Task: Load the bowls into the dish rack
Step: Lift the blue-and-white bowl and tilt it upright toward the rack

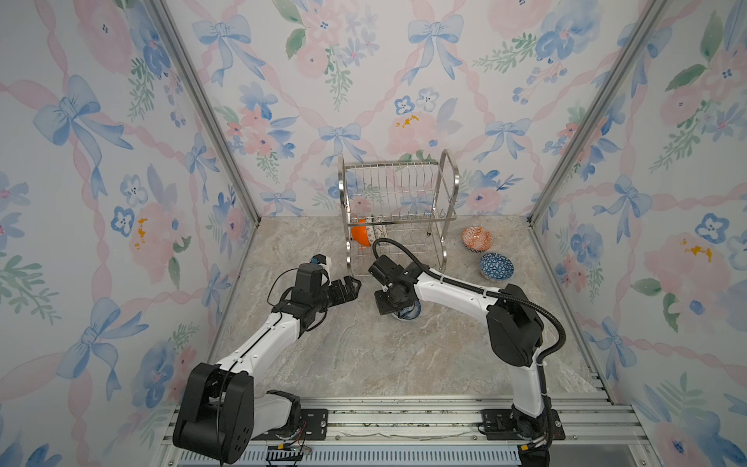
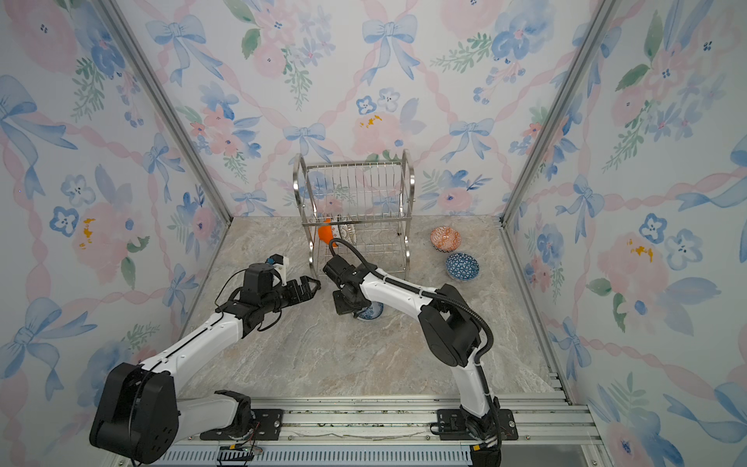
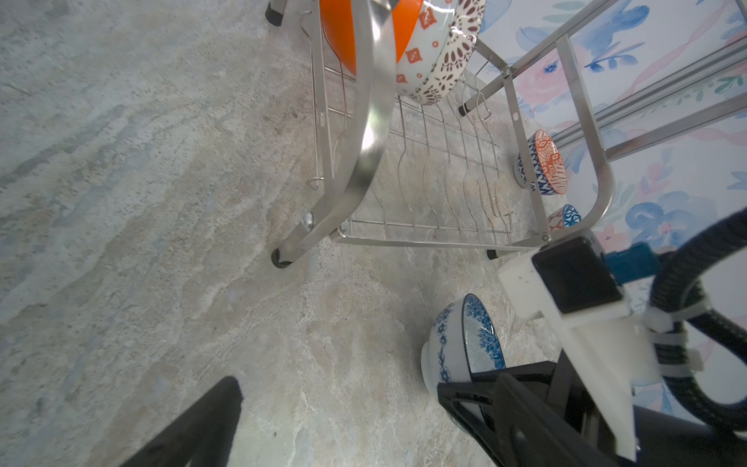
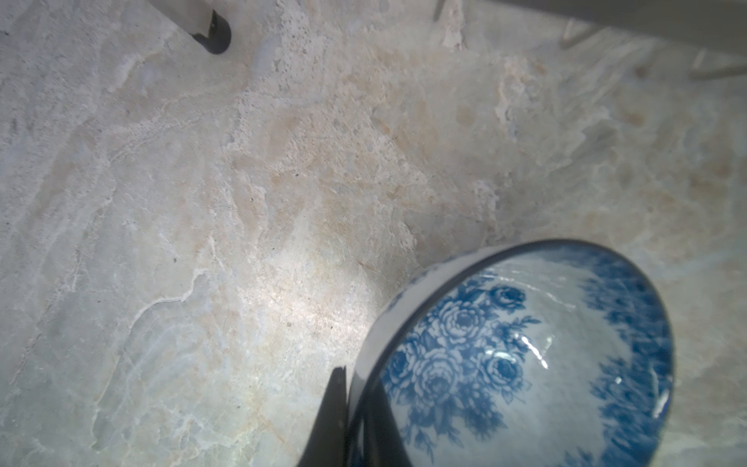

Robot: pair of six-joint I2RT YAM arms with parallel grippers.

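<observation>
Downward, right gripper (image 4: 351,408) astride floral bowl (image 4: 505,364)

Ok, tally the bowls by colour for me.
orange bowl: 1
red-diamond bowl: 1
lattice bowl: 1
floral bowl: 1
blue triangle bowl: 1
orange-red bowl: 1
Total: 6
</observation>
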